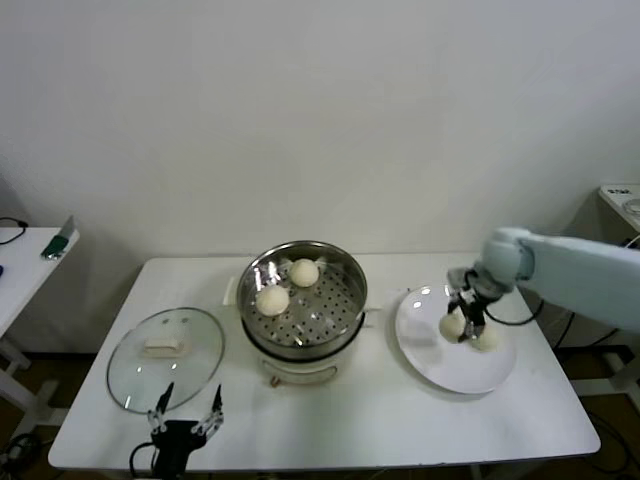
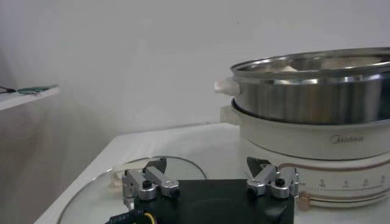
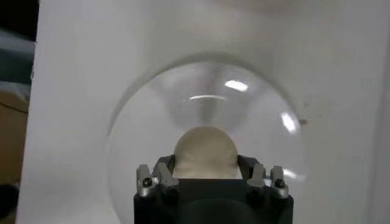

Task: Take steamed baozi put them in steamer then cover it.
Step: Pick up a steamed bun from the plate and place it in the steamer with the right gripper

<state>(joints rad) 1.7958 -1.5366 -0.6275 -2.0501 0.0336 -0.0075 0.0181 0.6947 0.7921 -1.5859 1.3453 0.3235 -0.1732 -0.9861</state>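
Note:
The steamer [image 1: 345, 275] stands mid-table on its cream pot base, with two baozi [image 1: 304, 271] [image 1: 272, 299] inside the steel basket. One more baozi lies on the white plate [image 1: 450, 375] to its right, and another is held there. My right gripper [image 1: 466, 325] is over the plate, its fingers closed against both sides of one baozi [image 1: 452, 325], which also shows in the right wrist view [image 3: 204, 146]. The other baozi [image 1: 487, 340] lies on the plate. I cannot tell if the gripped one is lifted. The glass cover [image 1: 190, 375] lies flat left of the steamer. My left gripper [image 1: 186, 405] is open and empty at the cover's near edge.
The left wrist view shows the steamer's side [image 2: 311, 91] and the cover's rim [image 2: 109, 189] ahead of the open left gripper [image 2: 207, 165]. A side table [image 1: 25, 255] stands at far left. The white wall runs behind the table.

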